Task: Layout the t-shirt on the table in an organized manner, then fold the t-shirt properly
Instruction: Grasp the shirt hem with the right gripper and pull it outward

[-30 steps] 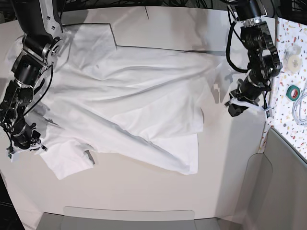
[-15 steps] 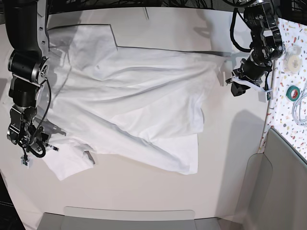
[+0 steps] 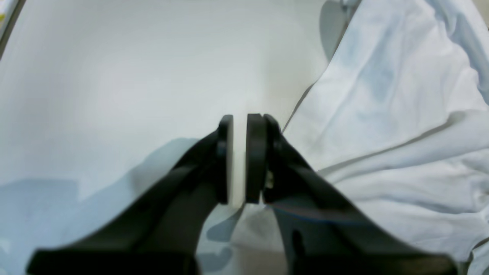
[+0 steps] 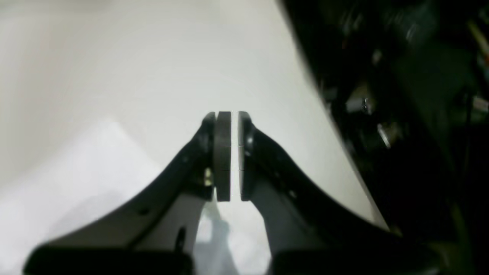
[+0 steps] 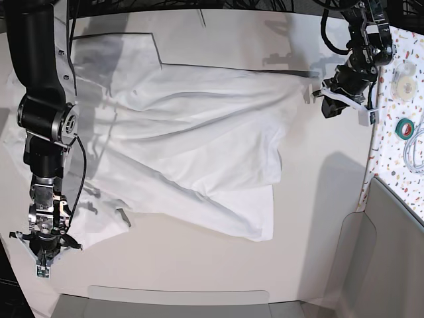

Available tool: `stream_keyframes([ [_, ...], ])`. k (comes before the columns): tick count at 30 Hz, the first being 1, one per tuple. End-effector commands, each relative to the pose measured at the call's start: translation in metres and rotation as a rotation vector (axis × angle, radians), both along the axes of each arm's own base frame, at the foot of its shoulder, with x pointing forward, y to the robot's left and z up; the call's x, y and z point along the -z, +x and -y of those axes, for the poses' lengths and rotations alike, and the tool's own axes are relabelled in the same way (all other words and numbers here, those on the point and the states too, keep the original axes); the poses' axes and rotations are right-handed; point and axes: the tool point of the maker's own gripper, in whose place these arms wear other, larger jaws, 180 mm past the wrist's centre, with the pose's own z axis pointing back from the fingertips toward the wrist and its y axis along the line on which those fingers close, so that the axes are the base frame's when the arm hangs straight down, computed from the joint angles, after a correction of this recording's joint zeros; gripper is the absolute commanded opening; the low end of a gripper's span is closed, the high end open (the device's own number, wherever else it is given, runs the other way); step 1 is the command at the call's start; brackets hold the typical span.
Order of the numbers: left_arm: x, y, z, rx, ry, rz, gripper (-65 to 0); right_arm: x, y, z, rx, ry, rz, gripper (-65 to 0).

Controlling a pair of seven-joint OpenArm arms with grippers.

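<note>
Across the middle of the large smooth matte off-white table (image 5: 199, 265) lies the plain white short-sleeved cloth t-shirt (image 5: 192, 139), soft and heavily creased, spread wide but not flat. One sleeve reaching toward the table's far edge, near the top left of the base view; a lower corner of cloth folded back over the body toward the near side, ending in a point near the table's centre. Deep wrinkles running slantwise across the chest.

Just beyond the shirt's right edge in the base view, over bare table, hangs the black left gripper (image 3: 240, 158), apart from the cloth. Seen from its own wrist camera: flat pads facing each other with a narrow strip of table showing between them, nothing held, the shirt's rumpled hem lying just to one side of the right-hand finger.

Beyond the shirt's near-left corner in the base view, close to the table's near edge, points the black right gripper (image 4: 231, 156), downward, on a long dark arm (image 5: 43, 119) that crosses the shirt's left side. Wrist view blurred; pads parted by only a thin slit, nothing between them, pale table under them and a patch of white cloth at lower left.

Beside the table's right edge, a speckled terrazzo-patterned strip (image 5: 405, 149) carrying a green tape roll (image 5: 405, 128).
</note>
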Motion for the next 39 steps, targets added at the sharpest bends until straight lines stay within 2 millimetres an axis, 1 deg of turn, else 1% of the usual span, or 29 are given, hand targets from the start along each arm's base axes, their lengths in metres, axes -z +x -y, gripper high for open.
stream_keyframes([
  [1, -0.011, 0.006, -0.001, 0.005, 0.01, 0.045, -60.0, -0.026, 0.008, 0.004, 0.019, 0.019, 0.074, -60.5],
  [3, -0.011, 0.006, 0.0, 0.008, 0.007, 0.043, -60.1, -0.028, 0.005, 0.007, 0.052, 0.096, 0.074, -62.3],
  [4, -0.011, 0.006, 0.0, 0.008, 0.007, 0.042, -60.1, -0.016, 0.0, 0.004, 0.046, 0.157, 0.028, -64.2],
  [5, -0.01, 0.006, 0.0, 0.006, 0.005, 0.041, -60.1, -0.004, -0.006, -0.003, 0.018, 0.231, -0.037, -65.0],
  [6, -0.01, 0.006, -0.001, 0.004, 0.006, 0.041, -60.1, 0.003, -0.012, -0.011, -0.016, 0.284, -0.095, -65.0],
  [7, -0.01, 0.005, -0.001, 0.005, 0.008, 0.038, -60.1, 0.015, -0.021, -0.023, -0.065, 0.345, -0.167, -65.0],
  [8, -0.009, 0.005, -0.003, 0.003, 0.01, 0.037, -60.1, 0.022, -0.031, -0.032, -0.1, 0.385, -0.219, -65.0],
  [9, -0.008, 0.002, -0.003, 0.004, 0.013, 0.03, -60.1, 0.028, -0.043, -0.035, -0.124, 0.408, -0.263, -65.0],
  [12, -0.005, -0.002, -0.003, 0.004, 0.015, 0.02, -60.0, 0.039, -0.08, -0.031, -0.129, 0.443, -0.403, -65.0],
  [14, -0.004, -0.002, -0.002, 0.008, 0.014, 0.018, -60.0, 0.048, -0.095, -0.031, -0.123, 0.471, -0.462, -65.0],
  [15, -0.004, -0.001, -0.001, 0.011, 0.012, 0.017, -60.0, 0.051, -0.102, -0.024, -0.112, 0.474, -0.48, -65.0],
  [17, -0.004, -0.002, 0.0, 0.012, 0.01, 0.015, -60.0, 0.068, -0.116, -0.016, -0.091, 0.486, -0.523, -65.0],
  [20, -0.003, -0.003, -0.001, 0.008, 0.012, 0.013, -60.0, 0.096, -0.128, -0.014, -0.074, 0.509, -0.564, -65.0],
  [22, -0.004, -0.003, -0.002, 0.009, 0.013, 0.013, -60.0, 0.115, -0.131, -0.016, -0.07, 0.527, -0.573, -65.0],
  [23, -0.003, -0.003, -0.002, 0.01, 0.013, 0.01, -60.0, 0.127, -0.132, -0.017, -0.073, 0.515, -0.588, -65.0],
  [25, -0.003, -0.003, -0.001, 0.012, 0.011, 0.007, -60.0, 0.141, -0.13, -0.018, -0.088, 0.462, -0.585, -65.0],
  [28, -0.002, -0.004, 0.001, 0.014, 0.007, 0.005, -60.0, 0.148, -0.121, -0.02, -0.119, 0.365, -0.56, -65.0],
  [31, 0.004, -0.013, 0.001, 0.014, 0.004, -0.02, -60.0, 0.139, -0.106, -0.016, -0.106, 0.291, -0.509, -65.0],
  [33, 0.006, -0.016, 0.001, 0.014, 0.004, -0.028, -60.0, 0.12, -0.086, -0.009, -0.092, 0.232, -0.435, -65.0],
  [35, 0.007, -0.016, 0.002, 0.014, 0.003, -0.029, -60.0, 0.106, -0.073, 0.0, -0.065, 0.168, -0.381, -65.0],
  [37, 0.01, -0.021, 0.002, 0.014, 0.003, -0.042, -60.0, 0.087, -0.059, 0.011, -0.037, 0.098, -0.317, -65.0],
  [39, 0.013, -0.027, 0.001, 0.012, 0.004, -0.054, -60.0, 0.068, -0.042, 0.012, -0.022, 0.046, -0.249, -65.0],
])
